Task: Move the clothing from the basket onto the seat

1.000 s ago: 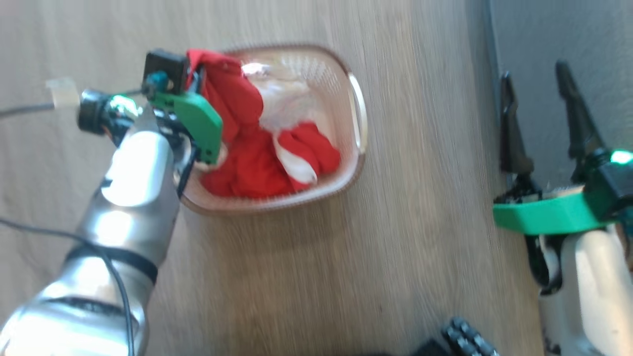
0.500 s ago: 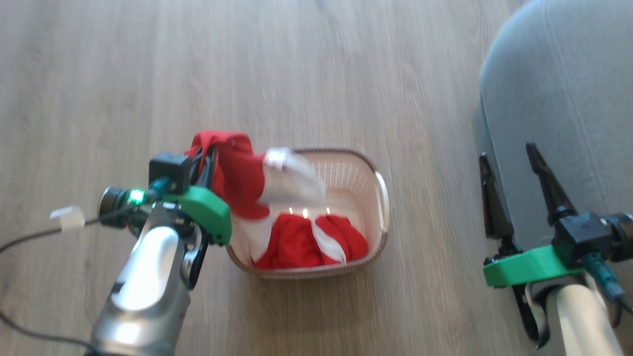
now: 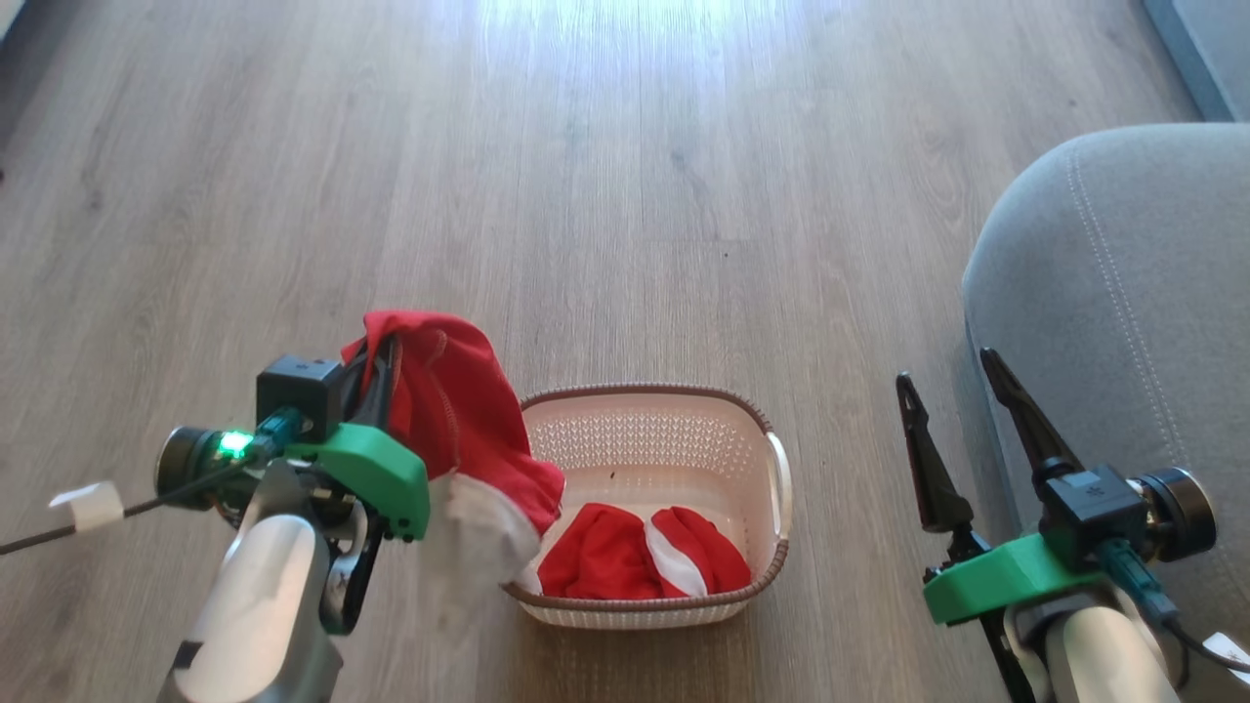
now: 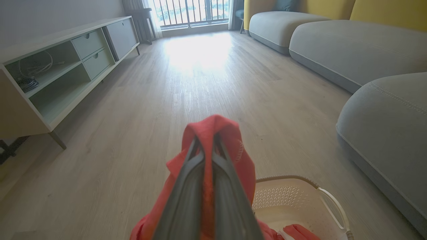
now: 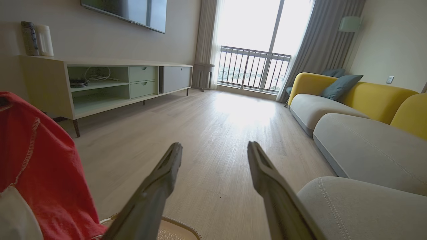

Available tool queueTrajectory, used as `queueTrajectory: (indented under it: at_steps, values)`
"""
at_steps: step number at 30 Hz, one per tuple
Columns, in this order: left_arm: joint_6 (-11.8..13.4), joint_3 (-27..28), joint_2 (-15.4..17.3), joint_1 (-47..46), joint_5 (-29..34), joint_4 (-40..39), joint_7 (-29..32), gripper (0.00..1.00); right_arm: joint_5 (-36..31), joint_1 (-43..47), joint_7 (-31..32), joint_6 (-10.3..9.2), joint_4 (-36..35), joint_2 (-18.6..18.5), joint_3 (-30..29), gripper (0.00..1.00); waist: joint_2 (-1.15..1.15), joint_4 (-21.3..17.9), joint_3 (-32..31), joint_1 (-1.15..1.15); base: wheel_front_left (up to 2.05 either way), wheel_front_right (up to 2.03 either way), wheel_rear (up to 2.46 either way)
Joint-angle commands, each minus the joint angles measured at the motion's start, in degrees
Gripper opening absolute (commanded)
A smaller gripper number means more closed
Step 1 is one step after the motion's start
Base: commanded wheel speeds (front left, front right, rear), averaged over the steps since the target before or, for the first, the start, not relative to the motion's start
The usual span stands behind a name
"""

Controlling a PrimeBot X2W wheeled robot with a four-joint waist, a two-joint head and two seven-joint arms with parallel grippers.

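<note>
On the wood floor the grey seat is standing right of the basket, which is holding red-and-white clothing, while the left gripper is pinching another red garment above the basket's left rim and the right gripper is hovering spread beside the seat.

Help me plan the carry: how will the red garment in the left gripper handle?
Probably floppy: the red garment drapes over the left gripper and hangs down at the basket edge. Likely light: one pinched fold keeps most of it aloft.
</note>
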Motion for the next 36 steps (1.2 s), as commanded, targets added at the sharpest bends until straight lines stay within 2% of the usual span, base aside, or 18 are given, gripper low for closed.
queueTrajectory:
  at_steps: [1, 9, 18, 19, 28, 36]
  values:
    - [0.8, 2.2, 1.7, -1.7, -0.6, -2.9, 0.2, 0.0, 0.4, -0.8, -0.4, -0.01, -1.5, -1.0, 1.5, 1.0, -0.01, 0.1, -0.1, 0.01, 0.0, 0.0, 0.0]
    - [1.7, 2.0, 2.7, 0.3, -0.7, -7.9, 2.7, 0.0, 1.1, -1.5, -0.4, -0.01, -0.3, -2.2, 4.3, 1.0, -0.01, 0.1, 0.2, 0.01, 0.0, 0.0, 0.0]
    - [0.9, -0.6, 2.3, -0.1, -0.6, -13.1, 5.3, 0.0, 4.5, -8.1, -0.4, -0.01, 4.3, -4.3, 16.6, 1.0, -0.01, 0.0, 0.5, 0.01, 0.0, 0.0, 0.0]
    - [0.9, -0.6, 2.3, -0.1, -0.6, -13.1, 5.3, 0.0, 4.5, -8.1, -0.4, -0.01, 4.3, -4.3, 16.6, 1.0, -0.01, 0.0, 0.5, 0.01, 0.0, 0.0, 0.0]
    - [-2.4, -5.4, 1.3, -1.7, -0.6, -18.8, 8.5, 0.0, 9.4, -16.0, -0.4, -0.01, 11.3, -5.9, 26.8, 1.0, -0.01, 2.0, 0.1, 0.01, 0.0, 0.0, 0.0]
    - [-6.0, -9.5, 1.1, -1.2, -1.8, -23.6, 11.0, 0.0, 12.5, -21.1, -0.4, -0.01, 14.1, -6.4, 33.5, 1.0, -0.01, 3.0, -0.4, 0.01, 0.0, 0.0, 0.0]
